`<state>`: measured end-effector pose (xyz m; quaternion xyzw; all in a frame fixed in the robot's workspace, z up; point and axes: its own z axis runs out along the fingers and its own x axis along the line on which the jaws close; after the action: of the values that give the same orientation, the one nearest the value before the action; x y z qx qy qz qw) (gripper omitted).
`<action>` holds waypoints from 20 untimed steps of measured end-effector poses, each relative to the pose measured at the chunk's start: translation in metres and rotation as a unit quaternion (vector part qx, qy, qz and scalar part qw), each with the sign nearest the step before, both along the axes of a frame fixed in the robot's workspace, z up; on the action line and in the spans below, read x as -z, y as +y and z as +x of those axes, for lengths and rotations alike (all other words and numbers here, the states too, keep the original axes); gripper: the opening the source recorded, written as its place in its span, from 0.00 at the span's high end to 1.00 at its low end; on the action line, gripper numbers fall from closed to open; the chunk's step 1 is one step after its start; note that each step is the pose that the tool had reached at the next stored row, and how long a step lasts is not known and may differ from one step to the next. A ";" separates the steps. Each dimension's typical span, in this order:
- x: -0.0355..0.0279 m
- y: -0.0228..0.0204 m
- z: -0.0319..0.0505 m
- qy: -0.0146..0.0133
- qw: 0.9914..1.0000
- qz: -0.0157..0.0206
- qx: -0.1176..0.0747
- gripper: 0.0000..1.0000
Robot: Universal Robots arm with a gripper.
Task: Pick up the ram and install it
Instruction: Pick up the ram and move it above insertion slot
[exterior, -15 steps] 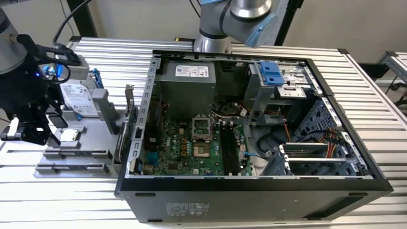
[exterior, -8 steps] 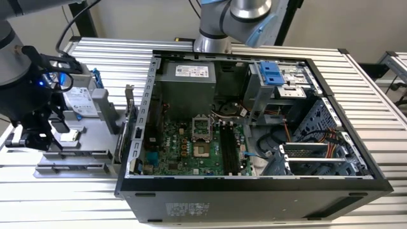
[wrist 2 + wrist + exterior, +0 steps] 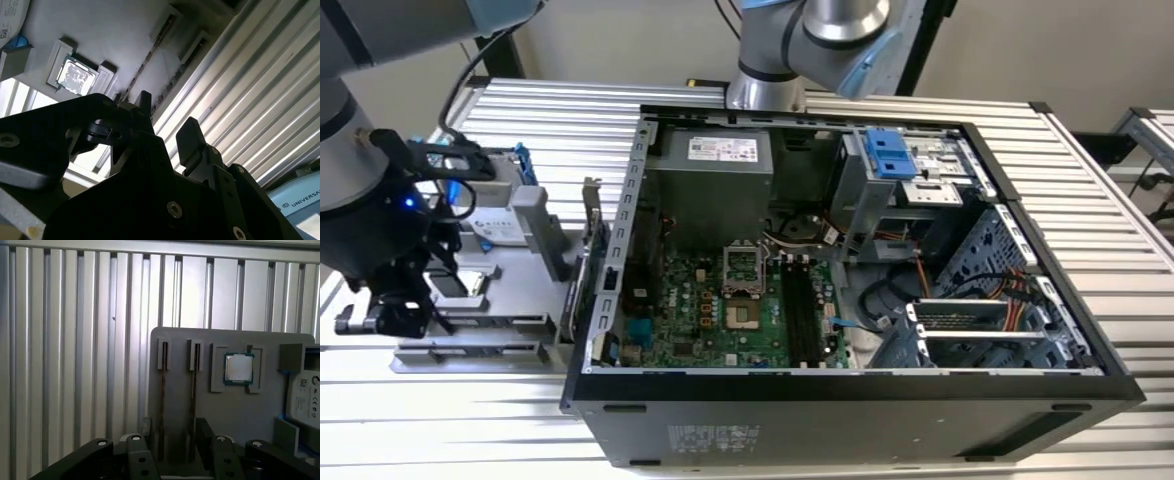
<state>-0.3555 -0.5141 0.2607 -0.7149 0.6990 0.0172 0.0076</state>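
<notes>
Ram, a thin dark circuit-board stick [image 3: 162, 400], stands on edge in a slot of the flat grey plastic holder tray [image 3: 225, 342]. A 2nd stick like it [image 3: 192, 400] sits in the next slot, parallel. Just beside them a square silver CPU chip [image 3: 238, 367] lies in its recess, w/ a silver hard drive w/ white label [image 3: 304, 400] past it.

Black 2-finger gripper [image 3: 170, 437] hangs over the tray, jaws apart, clamped on nothing. In the first wrist view both sticks run between its fingers; contact can't be told.

Tray lies on the ribbed aluminium table [image 3: 1107, 190] at the exterior view's left, next to the open black PC case [image 3: 854, 405] w/ green motherboard [image 3: 707, 310].
</notes>
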 end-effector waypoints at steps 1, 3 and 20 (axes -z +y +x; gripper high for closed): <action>0.0020 -0.0006 0.0001 0.000 1.000 0.000 0.000 0.00; 0.0054 -0.0008 0.0000 0.000 1.000 0.000 0.002 0.00; 0.0363 -0.0019 0.0000 0.000 1.000 -0.001 0.008 0.00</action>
<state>-0.3555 -0.5160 0.2243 -0.7092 0.7048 0.0165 0.0071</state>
